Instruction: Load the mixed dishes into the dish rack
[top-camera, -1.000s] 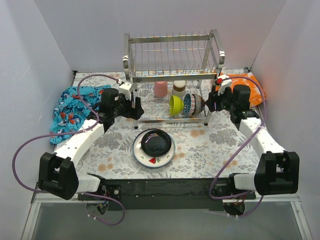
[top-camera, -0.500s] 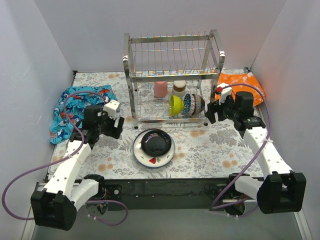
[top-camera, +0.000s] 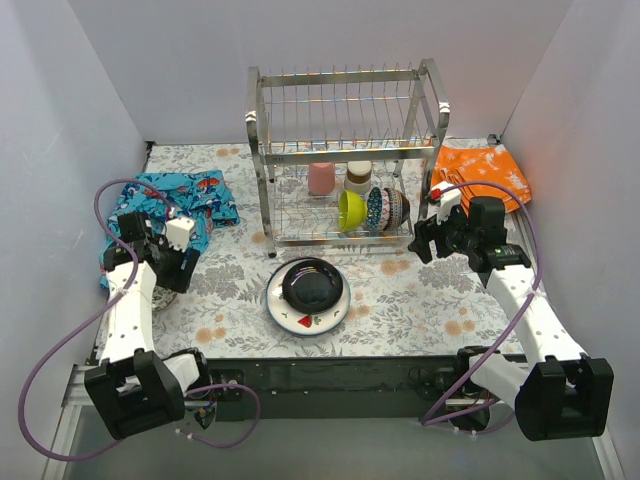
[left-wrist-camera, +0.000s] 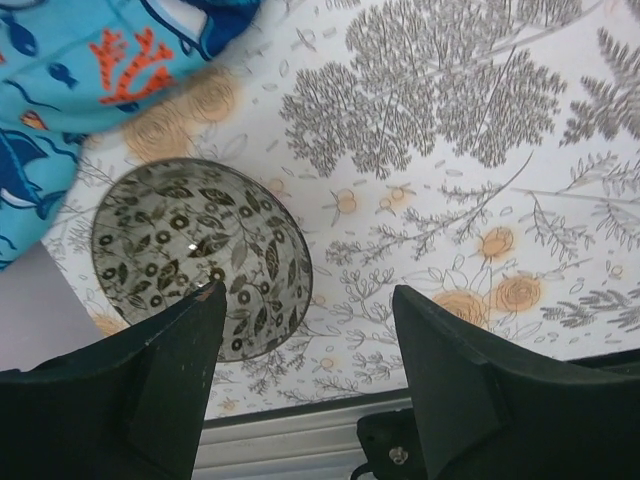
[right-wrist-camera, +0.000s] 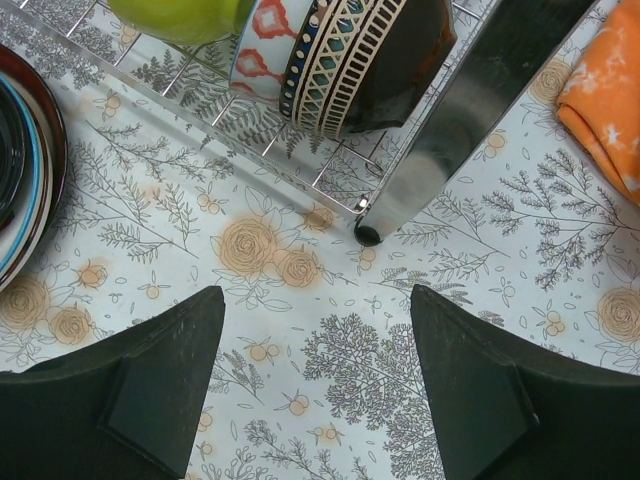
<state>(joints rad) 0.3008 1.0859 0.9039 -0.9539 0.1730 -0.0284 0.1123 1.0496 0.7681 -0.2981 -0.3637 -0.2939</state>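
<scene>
Dish rack (top-camera: 345, 150) far centre of surface (top-camera: 420, 300); plate stack (top-camera: 308, 295) in front of it, hard + prob heavy, take by rim. Patterned bowl (left-wrist-camera: 200, 255) beside blue cloth (left-wrist-camera: 90, 60), glazed, slippery, breakable: pinch rim w/ left claw (left-wrist-camera: 307, 295), spread empty over it; right claw (right-wrist-camera: 317, 295) also spread, empty

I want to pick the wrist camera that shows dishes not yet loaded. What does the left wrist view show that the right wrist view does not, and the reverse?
Only the left wrist view shows a leaf-patterned bowl on the table, next to the blue cloth.
Only the right wrist view shows the dish rack with bowls on its lower shelf, the orange cloth, and the stacked plates at the left edge.
Both show the floral table cover and an open, empty gripper: the left gripper and the right gripper.
</scene>
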